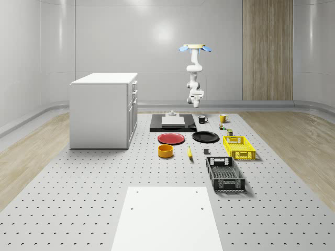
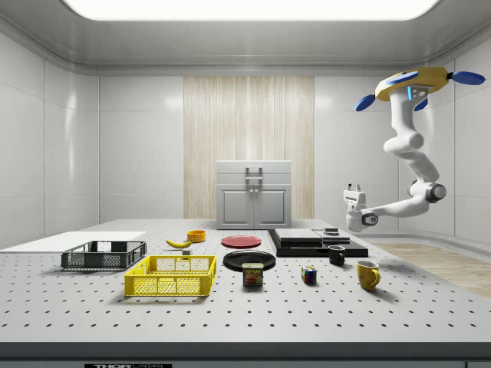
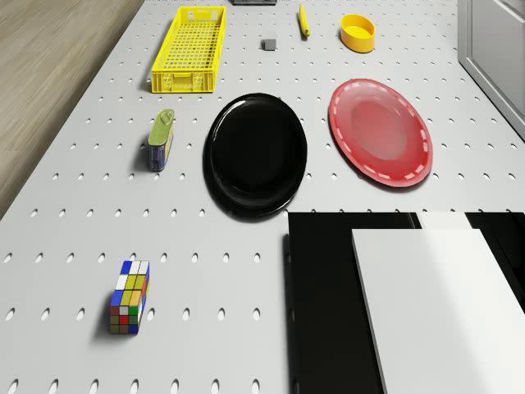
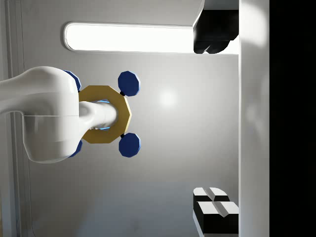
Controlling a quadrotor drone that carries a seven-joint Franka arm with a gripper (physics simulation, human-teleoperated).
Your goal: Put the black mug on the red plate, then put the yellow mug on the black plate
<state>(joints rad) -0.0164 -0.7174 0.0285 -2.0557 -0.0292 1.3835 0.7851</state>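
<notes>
The black mug and the yellow mug stand upright on the table beside a black slab. The red plate and the black plate lie side by side, nearer the table's middle, both bare. My drone hovers high over the mugs' end of the table. My gripper hangs in the air well above the black mug, turned upward towards the drone, open and holding nothing.
A white cabinet stands at the whole-scene view's left. A white block sits on the slab. Around the plates lie a can, Rubik's cube, yellow crate, black crate, yellow bowl and banana.
</notes>
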